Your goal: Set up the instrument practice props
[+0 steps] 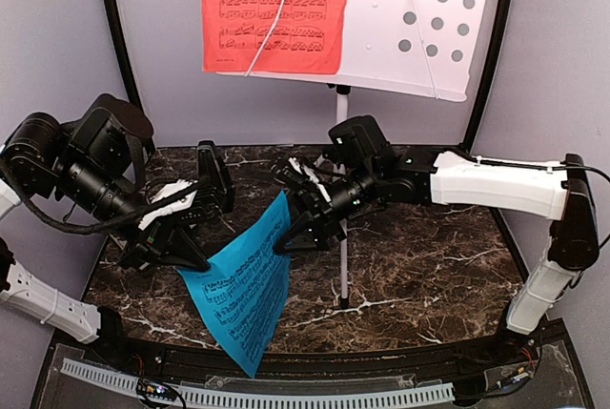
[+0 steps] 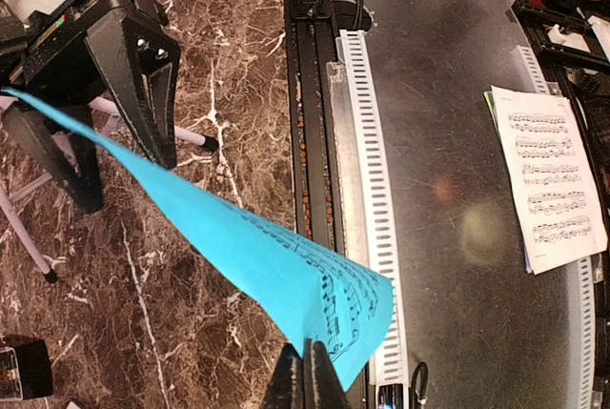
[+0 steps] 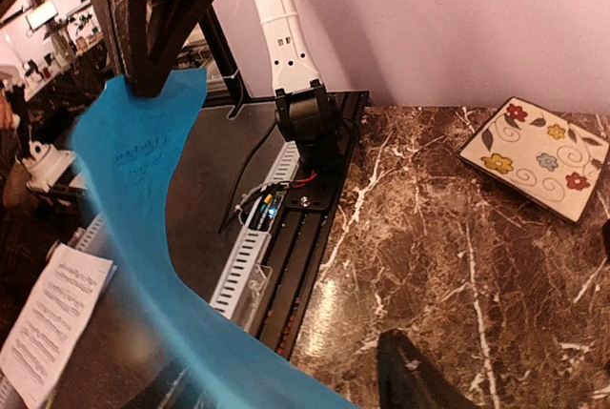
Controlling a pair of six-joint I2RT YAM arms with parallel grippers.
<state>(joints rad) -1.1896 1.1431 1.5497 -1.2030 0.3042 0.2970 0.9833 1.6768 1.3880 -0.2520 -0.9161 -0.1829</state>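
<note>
The white perforated music stand (image 1: 419, 18) stands at the back with the red sheet (image 1: 276, 9) on its left half. Its pole (image 1: 343, 199) comes down to the marble table. The blue sheet (image 1: 243, 290) hangs in the air between both arms. My left gripper (image 1: 191, 258) is shut on its upper-left corner, seen in the left wrist view (image 2: 307, 371). My right gripper (image 1: 286, 242) is open, its jaws spread either side of the sheet's upper edge (image 2: 105, 137); one finger (image 3: 410, 376) shows, the other is hidden behind the sheet (image 3: 133, 199). A small black object (image 2: 19, 366), perhaps the metronome, sits on the table.
The square floral tile (image 3: 538, 156) lies on the marble near the wall. A white leg of the stand (image 2: 152, 128) crosses the table below the right gripper. A white music sheet (image 2: 553, 180) lies on the dark tabletop beyond the table's front rail (image 2: 367, 190).
</note>
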